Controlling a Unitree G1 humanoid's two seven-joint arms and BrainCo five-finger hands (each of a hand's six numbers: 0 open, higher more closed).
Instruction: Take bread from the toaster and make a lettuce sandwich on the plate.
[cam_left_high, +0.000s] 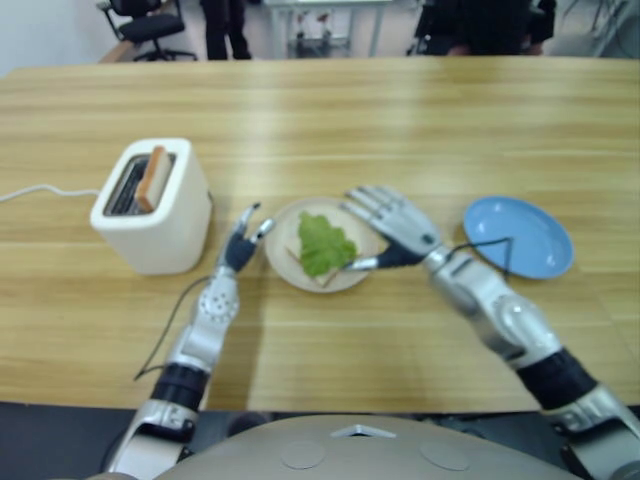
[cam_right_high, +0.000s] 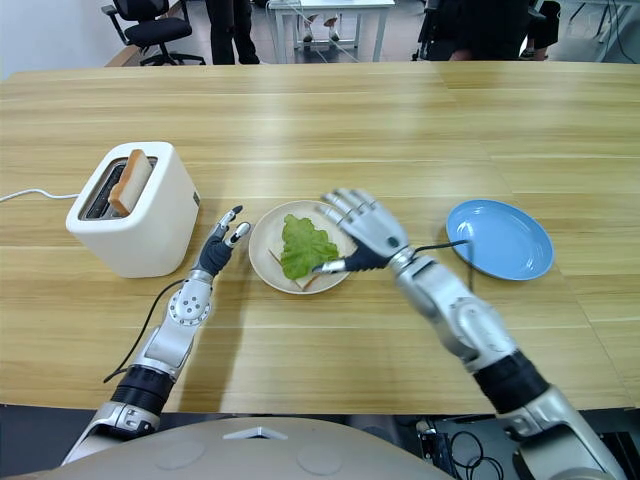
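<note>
A white toaster (cam_left_high: 155, 208) stands on the table's left with one slice of bread (cam_left_high: 153, 177) sticking up from a slot. To its right a beige plate (cam_left_high: 282, 258) carries a bread slice (cam_left_high: 322, 276) with a green lettuce leaf (cam_left_high: 324, 244) lying on top. My right hand (cam_left_high: 398, 232) hovers over the plate's right edge, fingers spread open, one fingertip at the lettuce's right side. My left hand (cam_left_high: 240, 244) is held open above the table between the toaster and the plate, touching neither.
An empty blue plate (cam_left_high: 520, 236) lies to the right of my right hand. The toaster's white cord (cam_left_high: 40, 190) runs off to the left. Chairs and table legs stand beyond the far edge of the wooden table (cam_left_high: 330, 110).
</note>
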